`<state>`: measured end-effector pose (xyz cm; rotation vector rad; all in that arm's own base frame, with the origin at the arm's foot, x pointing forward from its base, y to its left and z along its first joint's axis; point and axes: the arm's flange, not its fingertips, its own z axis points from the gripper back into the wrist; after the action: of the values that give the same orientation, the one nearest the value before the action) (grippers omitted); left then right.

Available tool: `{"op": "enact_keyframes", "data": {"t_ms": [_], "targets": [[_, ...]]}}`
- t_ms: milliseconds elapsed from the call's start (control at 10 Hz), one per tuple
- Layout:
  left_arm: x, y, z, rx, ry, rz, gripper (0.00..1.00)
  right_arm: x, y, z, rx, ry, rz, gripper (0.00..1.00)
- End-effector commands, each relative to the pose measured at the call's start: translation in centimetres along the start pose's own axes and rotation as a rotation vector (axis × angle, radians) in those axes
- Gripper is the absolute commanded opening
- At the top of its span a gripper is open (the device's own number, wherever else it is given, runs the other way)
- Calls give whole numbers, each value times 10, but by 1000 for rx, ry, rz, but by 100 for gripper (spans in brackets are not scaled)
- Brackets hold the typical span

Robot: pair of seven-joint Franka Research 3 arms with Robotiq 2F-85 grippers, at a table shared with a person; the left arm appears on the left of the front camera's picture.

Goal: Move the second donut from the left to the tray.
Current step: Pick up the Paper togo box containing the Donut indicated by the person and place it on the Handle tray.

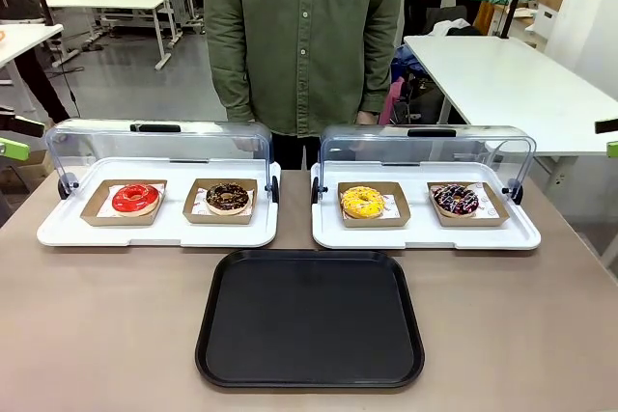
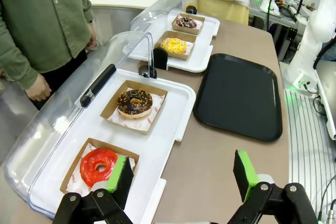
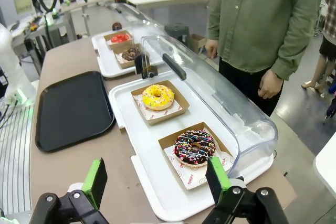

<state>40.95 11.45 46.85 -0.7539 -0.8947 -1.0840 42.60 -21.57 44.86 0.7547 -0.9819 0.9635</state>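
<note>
The chocolate-glazed donut with light sprinkles [image 1: 228, 197] sits in its brown cardboard holder on the left white tray, second from the left; it also lies ahead of my left gripper [image 2: 184, 174] as the dark donut [image 2: 135, 103], and far off as the same donut [image 3: 129, 53]. The black tray [image 1: 311, 317] lies flat at the table's near middle, also seen as the black tray [image 2: 239, 93] and the black tray [image 3: 71, 109]. My left gripper is open above the table's left end. My right gripper [image 3: 156, 182] is open near the right white tray's end.
A red-glazed donut [image 1: 135, 199] sits left of the chocolate one. The right white tray [image 1: 425, 229] holds a yellow donut [image 1: 362, 202] and a dark streaked donut [image 1: 455, 200]. Both clear lids [image 1: 159, 147] stand open. A person in a green shirt [image 1: 304, 36] stands at the far side.
</note>
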Motion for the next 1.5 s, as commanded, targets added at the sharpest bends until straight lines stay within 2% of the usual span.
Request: {"op": "enact_keyframes", "data": {"t_ms": [0, 1400], "targets": [[1, -1, 2, -9, -10, -8, 100, 4, -2, 1, 2, -15, 17, 100], [1, -1, 2, -9, -10, -8, 100, 4, -2, 1, 2, -15, 17, 100]]}}
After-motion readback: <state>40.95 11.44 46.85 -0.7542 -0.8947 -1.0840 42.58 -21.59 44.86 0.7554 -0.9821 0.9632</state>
